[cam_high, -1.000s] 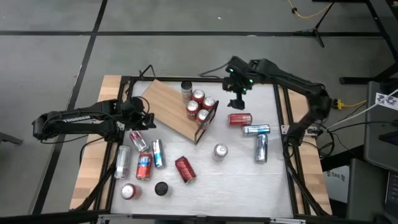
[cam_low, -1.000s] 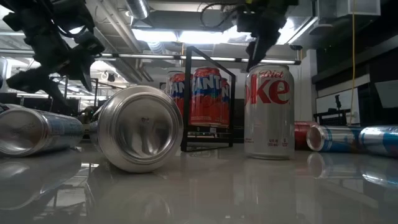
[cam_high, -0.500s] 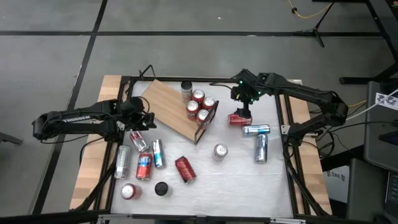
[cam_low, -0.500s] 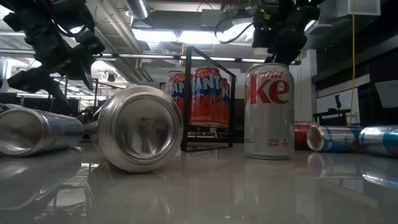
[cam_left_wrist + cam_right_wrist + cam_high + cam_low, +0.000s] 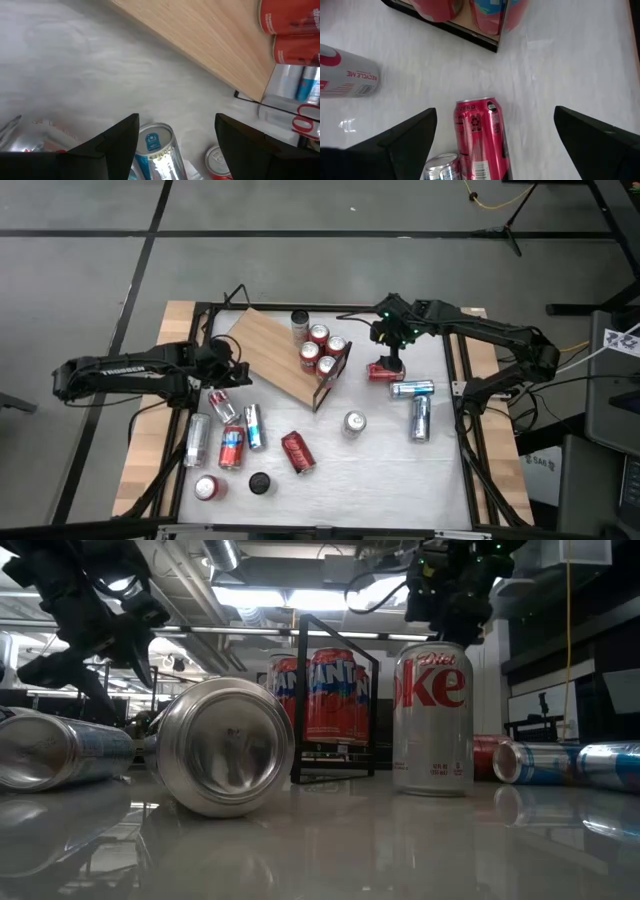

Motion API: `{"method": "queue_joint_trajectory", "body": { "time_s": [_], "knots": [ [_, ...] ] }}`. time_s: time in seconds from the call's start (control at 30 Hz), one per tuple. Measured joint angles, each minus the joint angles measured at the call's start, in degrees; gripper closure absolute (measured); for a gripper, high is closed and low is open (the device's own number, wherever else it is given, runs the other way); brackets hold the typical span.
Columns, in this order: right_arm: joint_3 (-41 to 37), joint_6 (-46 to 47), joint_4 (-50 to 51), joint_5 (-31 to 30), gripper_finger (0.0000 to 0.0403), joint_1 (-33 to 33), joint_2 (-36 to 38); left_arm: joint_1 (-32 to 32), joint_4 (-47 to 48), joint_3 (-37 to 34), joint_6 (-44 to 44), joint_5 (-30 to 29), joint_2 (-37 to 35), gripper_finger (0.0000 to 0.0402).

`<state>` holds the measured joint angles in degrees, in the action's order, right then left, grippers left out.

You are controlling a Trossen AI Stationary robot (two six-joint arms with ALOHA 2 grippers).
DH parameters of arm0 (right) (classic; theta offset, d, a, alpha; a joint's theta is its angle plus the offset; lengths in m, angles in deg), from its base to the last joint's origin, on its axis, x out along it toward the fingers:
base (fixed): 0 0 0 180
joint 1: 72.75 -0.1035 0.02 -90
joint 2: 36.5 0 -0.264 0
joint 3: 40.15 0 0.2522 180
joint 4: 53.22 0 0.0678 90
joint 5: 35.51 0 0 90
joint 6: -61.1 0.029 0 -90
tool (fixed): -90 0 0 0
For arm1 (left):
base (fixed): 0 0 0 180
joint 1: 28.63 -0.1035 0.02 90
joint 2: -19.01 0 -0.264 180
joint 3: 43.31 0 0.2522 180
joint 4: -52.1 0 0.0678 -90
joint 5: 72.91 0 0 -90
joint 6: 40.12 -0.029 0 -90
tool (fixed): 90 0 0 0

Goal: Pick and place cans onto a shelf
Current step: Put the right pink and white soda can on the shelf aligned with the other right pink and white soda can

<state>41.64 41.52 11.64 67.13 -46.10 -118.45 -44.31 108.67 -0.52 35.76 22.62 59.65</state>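
Note:
The shelf (image 5: 280, 355) lies slantwise at the table's far middle, with several red cans (image 5: 322, 350) standing at its black-framed end. My right gripper (image 5: 392, 360) is open, pointing down well above a red can (image 5: 477, 135) that lies on its side on the table; its fingers are not yet down on either side of the can. My left gripper (image 5: 236, 374) is open and empty at the shelf's left edge, above lying cans; a blue-and-silver can (image 5: 155, 150) shows between its fingers, farther off. A Diet Coke can (image 5: 432, 720) stands upright at mid-table.
Several cans lie on the table's left near part (image 5: 225, 440). Two blue-and-silver cans (image 5: 415, 405) lie on the right, next to the red can. A silver can (image 5: 300, 320) stands beyond the shelf. A can with a black top stands upright near the front.
My right gripper has gone from the table's far side toward the near edge and down, and now stands over the lying red can. It has hardly moved in the last half second. The cans have kept still.

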Motion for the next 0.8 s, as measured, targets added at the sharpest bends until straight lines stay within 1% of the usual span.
{"method": "queue_joint_trajectory", "body": {
  "time_s": [0.27,0.47,0.6,0.8],
  "knots": [
    [0.00,-0.08,-0.04,0.02,0.0013,0.00,0.00,2.11,-0.01,0.00,0.00,-3.21,0.00,0.0148],
    [0.00,1.51,0.47,0.02,0.0013,0.00,0.00,3.05,-0.37,0.00,0.00,-4.93,0.00,0.0148],
    [0.00,1.63,1.65,0.02,0.0013,0.00,0.00,3.14,-2.40,0.00,-0.28,-5.54,0.00,0.0148],
    [0.00,1.75,1.65,0.02,0.0013,0.00,-0.02,3.14,-7.35,0.00,-3.00,-6.37,0.31,0.0148]
  ]
}}
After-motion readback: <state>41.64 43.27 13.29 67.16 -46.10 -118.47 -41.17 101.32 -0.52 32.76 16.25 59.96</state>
